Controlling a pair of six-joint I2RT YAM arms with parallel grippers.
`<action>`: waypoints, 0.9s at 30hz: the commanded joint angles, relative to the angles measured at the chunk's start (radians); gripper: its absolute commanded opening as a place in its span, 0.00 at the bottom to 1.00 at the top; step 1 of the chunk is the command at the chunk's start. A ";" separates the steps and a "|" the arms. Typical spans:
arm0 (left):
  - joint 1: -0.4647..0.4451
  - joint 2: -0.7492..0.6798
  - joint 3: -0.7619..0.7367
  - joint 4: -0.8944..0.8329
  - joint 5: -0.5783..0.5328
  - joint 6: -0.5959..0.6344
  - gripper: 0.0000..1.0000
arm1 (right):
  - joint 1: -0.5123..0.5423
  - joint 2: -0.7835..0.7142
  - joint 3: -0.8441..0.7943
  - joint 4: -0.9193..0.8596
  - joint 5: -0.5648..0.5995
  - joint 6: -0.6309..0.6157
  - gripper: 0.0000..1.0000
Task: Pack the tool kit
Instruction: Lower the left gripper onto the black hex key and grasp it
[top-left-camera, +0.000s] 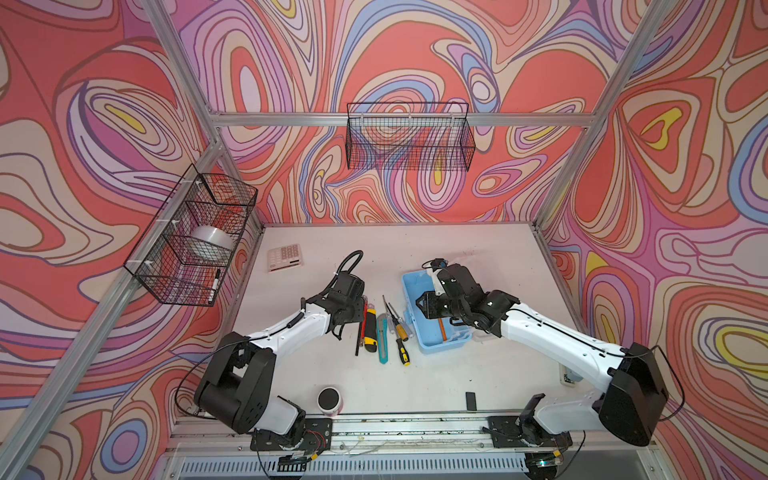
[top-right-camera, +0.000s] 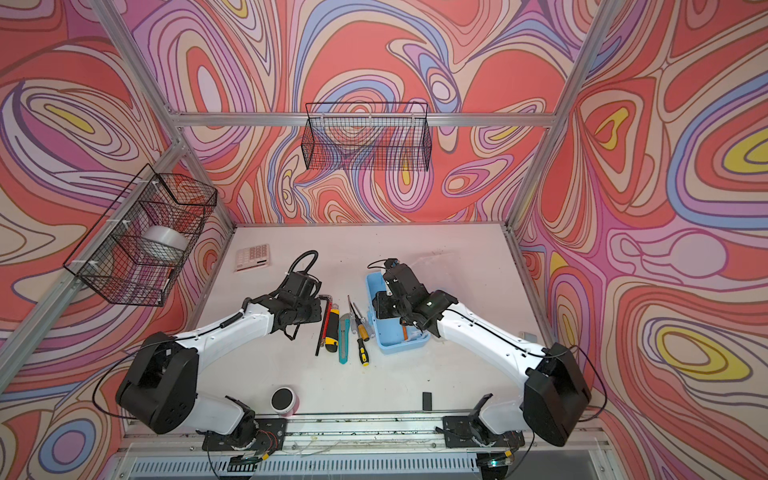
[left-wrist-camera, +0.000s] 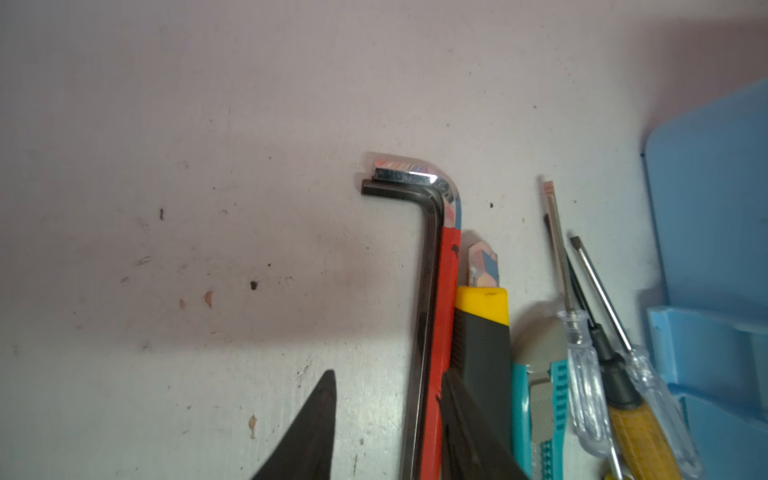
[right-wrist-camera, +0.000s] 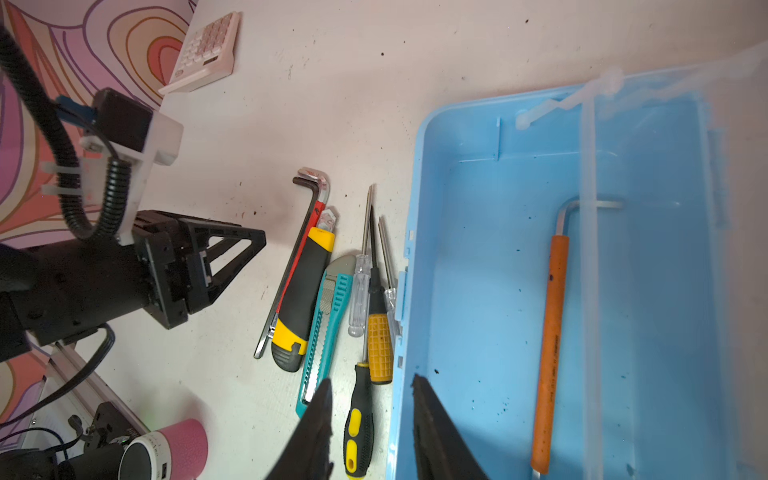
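Left gripper (left-wrist-camera: 388, 374) parted above hex keys (left-wrist-camera: 428, 291), right gripper (right-wrist-camera: 370, 378) parted over light blue case (right-wrist-camera: 478, 291) wall, orange hex key (right-wrist-camera: 548, 353) inside.

The light blue case (top-left-camera: 411, 286) sits open on the table (top-left-camera: 415, 386). Its clear lid (right-wrist-camera: 706, 75) appears swung back, though it is only a haze in the wrist view. One orange-sleeved hex key (right-wrist-camera: 548, 340) lies flat inside. Just beside the case, roughly parallel in a row, lie a slim clear screwdriver (right-wrist-camera: 390, 299), an amber-handled screwdriver (right-wrist-camera: 379, 345), a black-and-yellow screwdriver (right-wrist-camera: 359, 424), a clear-handled screwdriver (right-wrist-camera: 359, 295), the teal utility knife (right-wrist-camera: 328, 328), the yellow-black utility knife (right-wrist-camera: 301, 299), a red-sleeved hex key (left-wrist-camera: 444, 291) and a dark hex key (left-wrist-camera: 428, 291).
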 joint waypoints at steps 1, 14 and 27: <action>0.007 0.045 -0.009 0.066 0.039 0.014 0.38 | 0.007 0.012 -0.002 0.018 0.006 0.010 0.32; 0.007 0.123 0.003 0.082 0.025 0.012 0.33 | 0.007 0.021 -0.025 0.019 0.027 0.012 0.32; 0.006 0.141 0.005 0.082 0.045 0.024 0.31 | 0.007 0.031 -0.039 0.022 0.031 0.017 0.32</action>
